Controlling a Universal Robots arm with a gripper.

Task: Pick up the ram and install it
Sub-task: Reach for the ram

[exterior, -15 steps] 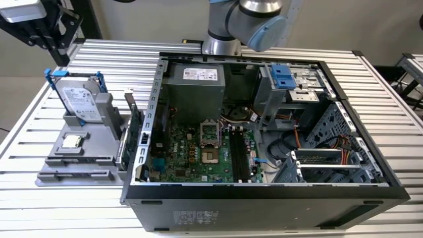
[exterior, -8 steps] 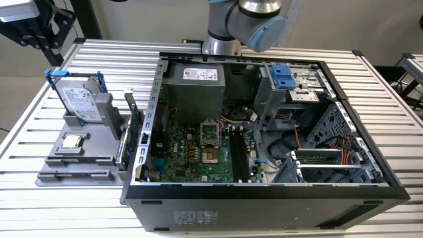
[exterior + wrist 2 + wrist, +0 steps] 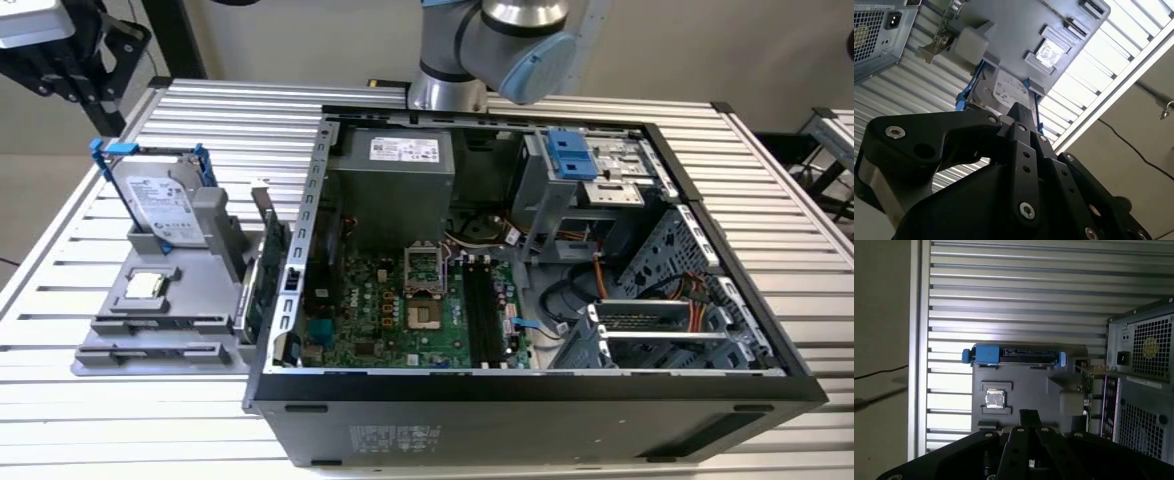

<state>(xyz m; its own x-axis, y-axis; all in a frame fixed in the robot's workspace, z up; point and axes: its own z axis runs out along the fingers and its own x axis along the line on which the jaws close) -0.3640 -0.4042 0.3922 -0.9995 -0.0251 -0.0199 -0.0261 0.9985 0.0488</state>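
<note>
The end effector point(image 3: 1028, 414) hangs closed, holding nothing, above the gray fixture point(image 3: 1029, 382). The ram point(image 3: 251, 300) seems to stand on edge in the slotted holders at its front, top edge exposed, likely for an easy pinch.

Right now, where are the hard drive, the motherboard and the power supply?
hard drive point(image 3: 162, 205), exterior view, on its silver label face
motherboard point(image 3: 360, 322), exterior view, on its green board area
power supply point(image 3: 394, 200), exterior view, on its grey side panel
</note>
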